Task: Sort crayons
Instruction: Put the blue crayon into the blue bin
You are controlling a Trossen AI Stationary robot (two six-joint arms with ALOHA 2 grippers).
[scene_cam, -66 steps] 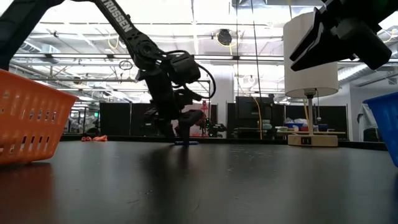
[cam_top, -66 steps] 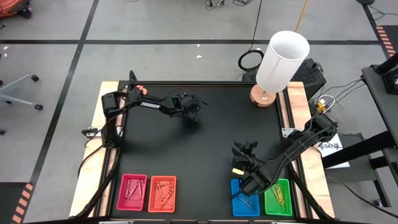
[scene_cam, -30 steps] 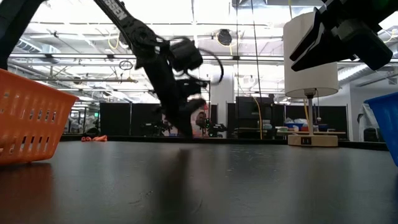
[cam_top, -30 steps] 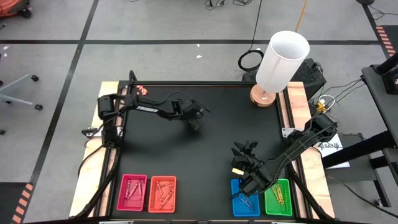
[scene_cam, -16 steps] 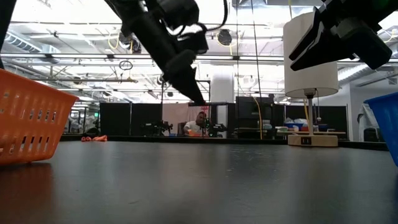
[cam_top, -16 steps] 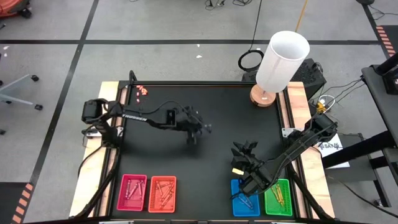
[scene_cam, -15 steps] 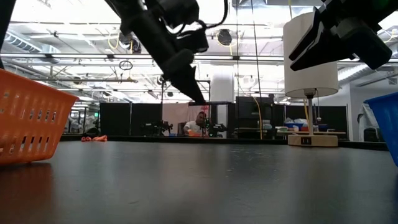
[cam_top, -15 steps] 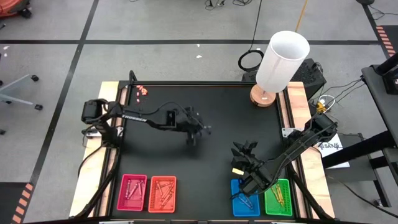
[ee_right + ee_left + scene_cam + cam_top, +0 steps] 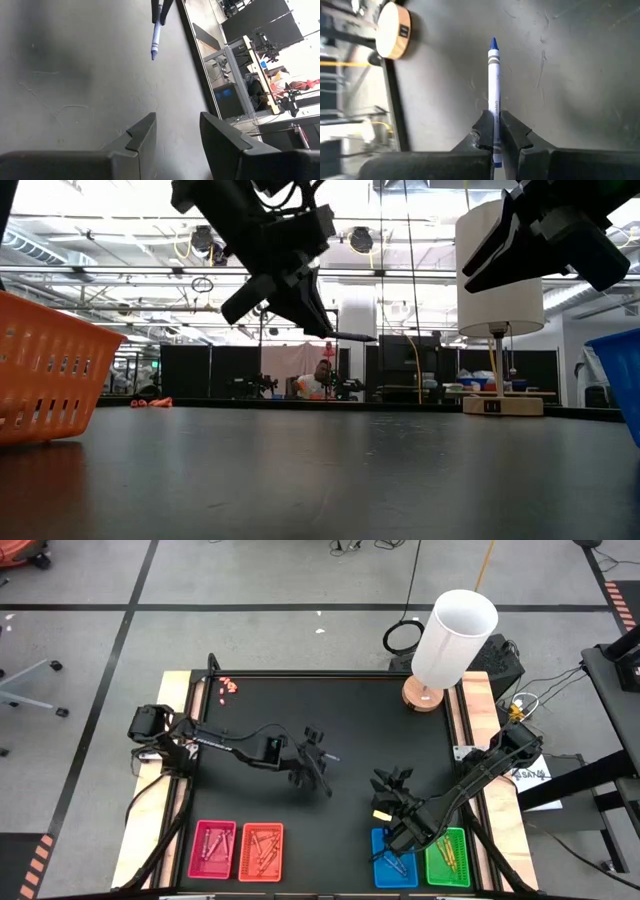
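Trays sit along the high view's bottom edge; your right claw (image 9: 392, 783) waits above the blue tray (image 9: 392, 862), fingers apart. Mid-frame, your left claw (image 9: 322, 757) pinches a blue crayon (image 9: 493, 95) clear of the counter (image 9: 380, 730). Carrying step, likely: steer it to blue, then release.

A dark gripper (image 9: 318, 308) hangs high above the black table (image 9: 320, 470), an orange tray (image 9: 45, 370) at one edge, a lamp (image 9: 500, 300) behind.

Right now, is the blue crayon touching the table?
Apart. The low view shows the blue crayon held by the left gripper well above the table.
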